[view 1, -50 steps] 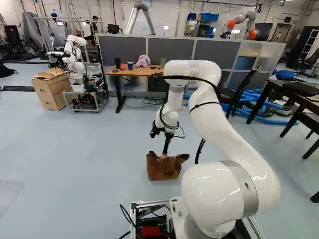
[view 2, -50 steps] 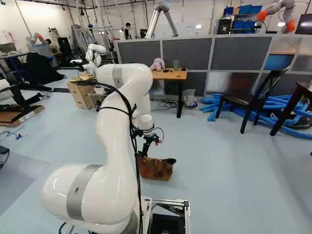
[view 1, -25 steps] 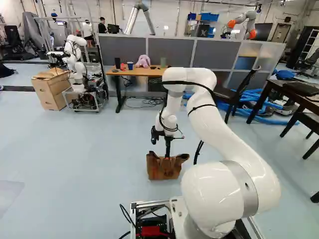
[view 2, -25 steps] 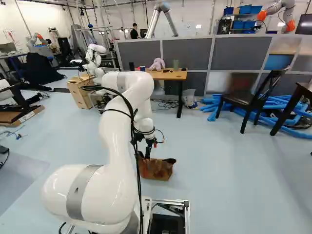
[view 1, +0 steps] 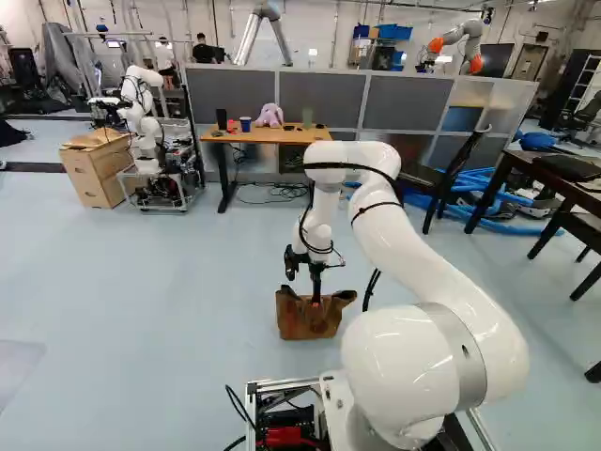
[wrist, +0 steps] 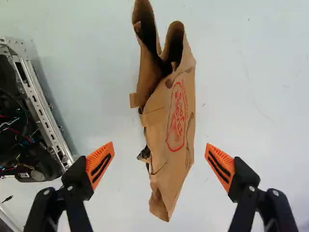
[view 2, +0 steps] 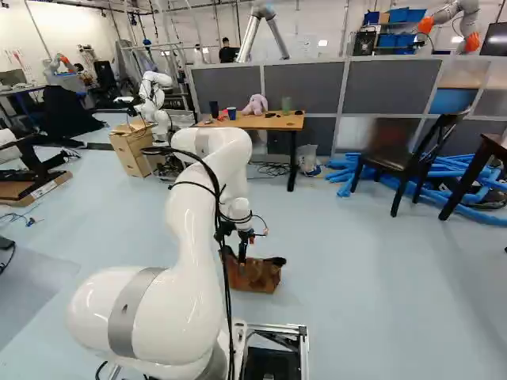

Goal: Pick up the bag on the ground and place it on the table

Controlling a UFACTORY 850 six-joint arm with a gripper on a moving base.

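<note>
Gripper (view 1: 316, 298): released, fingers apart, over bag
Bag (wrist: 166, 121): upright on floor (view 1: 169, 282)
Counter (view 1: 268, 137): carries plush toy (view 1: 270, 115), cup (view 1: 245, 124)

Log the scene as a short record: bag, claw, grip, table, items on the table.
bag: brown bag with red print, resting on the pale blue floor
claw: black two-fingered claw with orange pads, above the bag, its fingers either side of it
grip: none, fingers apart
table: wooden-topped table with dark legs, before grey partition panels
items on table: pink plush toy, blue cup, green cup, black cylinder
</note>
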